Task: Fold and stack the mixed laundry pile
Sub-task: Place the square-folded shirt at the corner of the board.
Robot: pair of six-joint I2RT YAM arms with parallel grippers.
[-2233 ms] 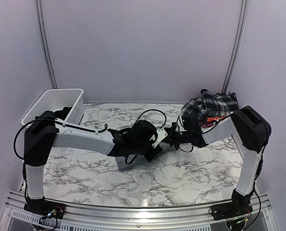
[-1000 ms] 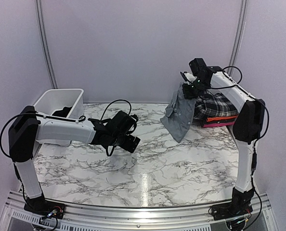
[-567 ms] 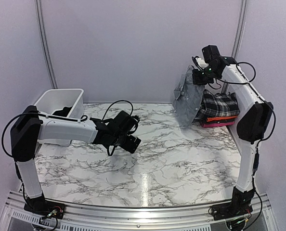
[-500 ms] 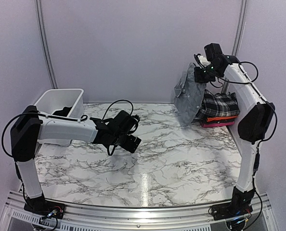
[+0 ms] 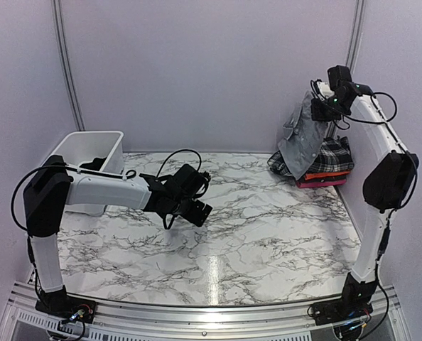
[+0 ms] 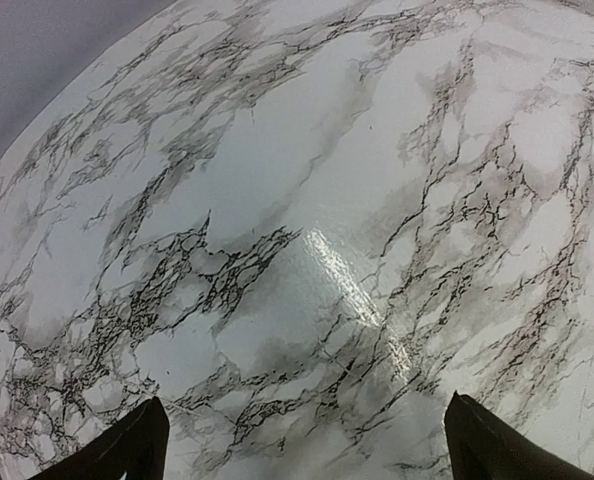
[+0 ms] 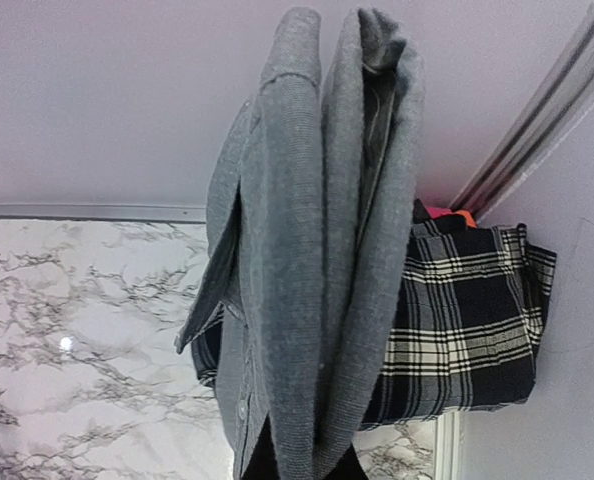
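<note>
We see a white marble-patterned table top (image 5: 282, 234) with dark veins, pale lilac walls (image 5: 211, 71) around it, two thin metal strips (image 5: 65, 64) going up the back wall, and a bright glare (image 5: 212, 268) of light on the marble.

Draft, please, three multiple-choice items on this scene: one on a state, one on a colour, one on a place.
1. The left tool is: A) open and empty B) shut on cloth C) shut on nothing.
2. The plaid piece atop the stack is: A) blue and yellow B) black and white C) red and green.
3. The grey shirt is: A) under the plaid piece B) in the left tool C) hanging from the right tool.

Answers: A, its fingers stand wide over the bare marble table; B, the right wrist view shows the checks; C, it dangles from the raised, shut tool.
</note>
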